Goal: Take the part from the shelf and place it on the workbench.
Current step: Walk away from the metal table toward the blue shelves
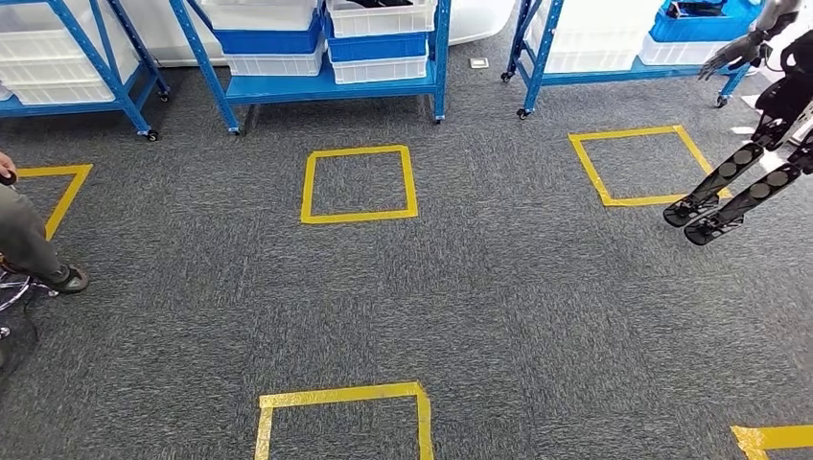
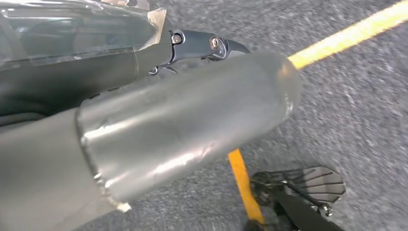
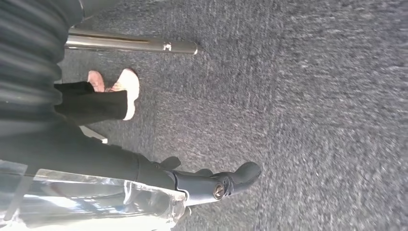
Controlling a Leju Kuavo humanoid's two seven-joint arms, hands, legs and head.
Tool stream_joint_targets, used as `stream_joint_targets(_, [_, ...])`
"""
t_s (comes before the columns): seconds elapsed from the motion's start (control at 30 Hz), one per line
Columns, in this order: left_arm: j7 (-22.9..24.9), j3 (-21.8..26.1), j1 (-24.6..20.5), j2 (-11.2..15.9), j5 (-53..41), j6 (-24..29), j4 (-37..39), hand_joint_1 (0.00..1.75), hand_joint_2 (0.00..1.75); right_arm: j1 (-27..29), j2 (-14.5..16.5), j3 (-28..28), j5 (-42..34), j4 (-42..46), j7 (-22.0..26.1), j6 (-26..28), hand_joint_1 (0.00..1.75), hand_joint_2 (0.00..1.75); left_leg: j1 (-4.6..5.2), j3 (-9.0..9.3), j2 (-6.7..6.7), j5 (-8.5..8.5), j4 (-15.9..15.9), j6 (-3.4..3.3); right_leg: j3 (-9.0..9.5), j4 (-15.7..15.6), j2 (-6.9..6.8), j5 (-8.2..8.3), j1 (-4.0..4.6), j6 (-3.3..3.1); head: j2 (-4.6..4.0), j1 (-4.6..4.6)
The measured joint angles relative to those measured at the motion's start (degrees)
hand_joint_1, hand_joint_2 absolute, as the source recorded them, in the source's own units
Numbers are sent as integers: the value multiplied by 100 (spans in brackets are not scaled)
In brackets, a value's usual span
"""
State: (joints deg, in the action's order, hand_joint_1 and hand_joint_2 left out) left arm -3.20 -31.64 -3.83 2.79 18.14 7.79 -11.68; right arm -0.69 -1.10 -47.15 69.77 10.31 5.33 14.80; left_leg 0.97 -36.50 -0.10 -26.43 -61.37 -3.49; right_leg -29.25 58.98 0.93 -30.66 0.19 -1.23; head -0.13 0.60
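yellow tape squares (image 1: 359,183) are being shown on wide grey carpet (image 1: 499,316) before blue shelves (image 1: 336,86) stacked with bins (image 1: 379,43). nothing is being gripped by the left hand (image 2: 202,48). the right hand (image 3: 211,185) is being hung above the carpet, fingers curled around nothing.

Open grey carpet (image 1: 499,287) stretches ahead to the blue shelves (image 1: 316,86) along the far wall; a second robot (image 1: 757,144) stands at the right shelf (image 1: 614,72); a person's leg and shoe (image 1: 38,249) intrude at the carpet's left edge.
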Motion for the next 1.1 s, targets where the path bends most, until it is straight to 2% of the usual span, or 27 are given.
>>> stream_joint_targets(0.03, [2,0,-5,11,2,1,-1,0,0,-8,8,1,1,-6,3,0,0,87,46,59,-19,-18,131,-53,43,-2,6,4,-6,23,0,-13])
stream_joint_targets(0.07, [4,0,-8,14,7,1,-2,0,0,-15,6,2,2,-10,4,0,0,44,70,106,-27,-63,205,-72,98,-7,8,28,2,69,0,-14])
stream_joint_targets(0.1, [5,1,-7,13,13,2,-3,0,0,-20,-2,3,3,-12,5,1,0,0,69,209,-31,0,336,-96,155,-2,1,42,6,105,0,-3])
stream_joint_targets(0.13, [8,1,-1,11,19,2,-3,0,0,-19,-7,4,4,-14,5,1,0,0,54,313,-21,69,439,-111,206,43,-5,38,11,134,0,1])
stream_joint_targets(0.17, [9,2,-1,10,27,2,-3,0,0,-21,-4,4,6,-17,5,2,0,0,33,407,-9,128,510,-122,180,137,-11,-13,16,163,0,0])
stream_joint_targets(0.2, [9,2,-3,5,31,2,-3,0,0,-31,-6,4,7,-19,6,2,0,0,4,485,2,175,557,-120,72,349,-17,-107,8,178,0,-7])
stream_joint_targets(0.3, [11,2,-12,-17,37,-13,-4,0,0,-48,-38,4,8,-19,6,2,0,0,-33,519,10,145,571,-65,-551,1282,-26,-483,-53,218,0,-15])
stream_joint_targets(0.33, [15,2,-8,-28,38,-21,-4,0,0,-40,-52,4,8,-19,5,1,0,0,-49,531,5,123,569,-36,-689,1403,-27,-539,-76,251,0,-14])
stream_joint_targets(0.37, [18,2,-4,-38,38,-27,-4,0,0,-29,-61,4,7,-19,5,1,0,0,-72,552,-1,97,566,0,-727,1322,-31,-482,-102,312,0,-16])
stream_joint_targets(0.4, [22,2,-1,-47,39,-31,-4,0,0,-20,-66,4,7,-20,5,-1,0,0,-100,580,-6,70,559,39,-671,1056,-37,-314,-132,399,0,-18])
stream_joint_targets(0.43, [25,2,0,-53,39,-33,-3,0,0,-15,-67,4,4,-21,5,-3,0,0,-122,601,-9,35,546,89,-554,657,-55,-64,-166,493,0,-23])
stream_joint_targets(0.47, [26,1,-1,-54,38,-33,-3,0,0,-15,-65,4,2,-23,5,-9,0,0,-136,625,-9,-6,520,143,-459,307,-83,125,-183,530,0,-38])
stream_joint_targets(0.5, [26,1,-4,-54,37,-33,-3,0,0,-21,-63,4,-1,-26,5,-15,0,0,-135,631,-7,-45,498,195,-392,64,-113,238,-182,498,0,-48])
stream_joint_targets(0.53, [29,0,-7,-52,35,-31,-3,0,0,-25,-61,4,-3,-28,5,-20,0,0,-126,636,-2,-87,476,244,-354,-63,-135,309,-176,433,0,-52])
stream_joint_targets(0.6, [37,1,-12,-50,31,-23,-3,0,0,-19,-62,4,-10,-29,5,-22,0,0,-127,649,3,-128,428,306,-330,-58,-138,314,-171,238,0,-36])
stream_joint_targets(0.67, [42,1,-14,-46,28,-17,-3,0,0,-3,-56,4,-18,-29,5,-21,0,0,-159,620,1,-210,276,355,-270,-58,-121,337,-193,147,0,-18])
stream_joint_targets(0.73, [45,-1,-19,-45,28,-16,-4,0,0,-9,-52,4,-19,-29,6,-20,0,0,-175,345,1,-467,-240,410,-226,-59,-114,325,-185,108,0,-6])
stream_joint_targets(0.8, [51,-1,-19,-49,25,-18,-3,0,0,-15,-54,4,-18,-29,6,-19,0,0,-177,-104,0,-762,-956,448,-210,-58,-109,298,-165,70,0,3])
stream_joint_targets(0.83, [55,-1,-14,-49,17,-18,-3,0,0,-14,-55,4,-18,-29,5,-19,0,0,-176,-270,0,-812,-1160,450,-195,-57,-103,279,-152,49,0,5])
stream_joint_targets(0.87, [58,-1,-9,-49,7,-16,-2,0,0,-13,-57,4,-18,-29,5,-18,0,0,-174,-342,0,-738,-1163,435,-169,-57,-95,257,-138,33,0,7])
stream_joint_targets(0.9, [60,-1,-6,-49,-4,-15,-2,0,0,-13,-57,4,-18,-29,5,-18,0,0,-168,-313,-1,-555,-968,403,-136,-58,-87,233,-125,25,0,7])
stream_joint_targets(0.97, [60,-1,-4,-45,-15,-9,-2,0,0,-14,-46,4,-17,-30,5,-17,0,0,-134,-56,-2,-42,-227,293,-66,-63,-72,182,-103,25,0,4])
stream_joint_targets(1.03, [61,-1,-12,-38,-17,-1,-2,0,0,-20,-28,4,-16,-31,5,-17,0,0,-76,101,-8,43,201,185,-37,-74,-58,136,-90,58,0,6])
stream_joint_targets(1.1, [62,-1,-14,-34,-19,9,-2,0,0,-28,-18,4,-19,-32,6,-17,0,0,-36,121,-23,-84,235,112,-28,-102,-49,93,-79,122,0,13])
